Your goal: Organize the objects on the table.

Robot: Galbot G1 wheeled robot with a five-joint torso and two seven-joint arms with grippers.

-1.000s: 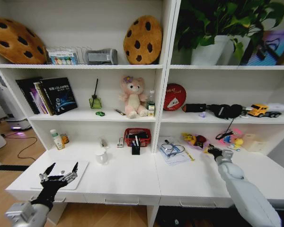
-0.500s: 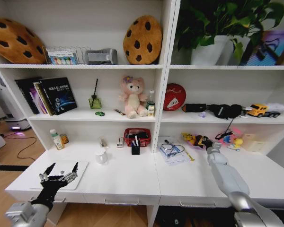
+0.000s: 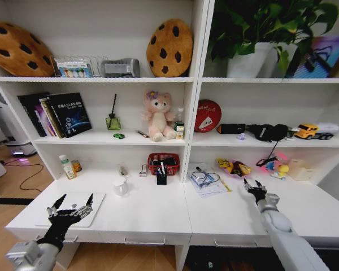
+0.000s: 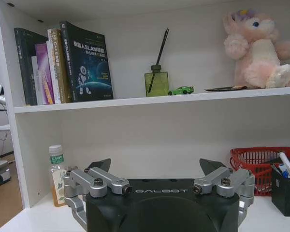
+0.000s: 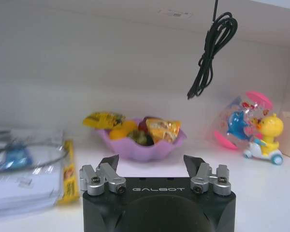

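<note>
- Right gripper (image 3: 252, 186): jaws spread wide and holding nothing, hovering over the right half of the table (image 3: 226, 217), facing a purple bowl of snacks (image 5: 142, 140) with a stack of papers (image 5: 24, 169) to one side.
- Left gripper (image 3: 72, 204): jaws even wider and empty, poised just above the silver laptop (image 3: 96, 199), which lies flat at the table's left end.
- Green item (image 3: 120, 135): on the shelf above, beside a reed diffuser (image 3: 113, 119).
- Risk, as a judgement: a low forward reach by the right gripper could nudge the bowl or snag the hanging black cable (image 5: 210, 46).
- Setting: white desk under white shelving; wooden floor to the left.
</note>
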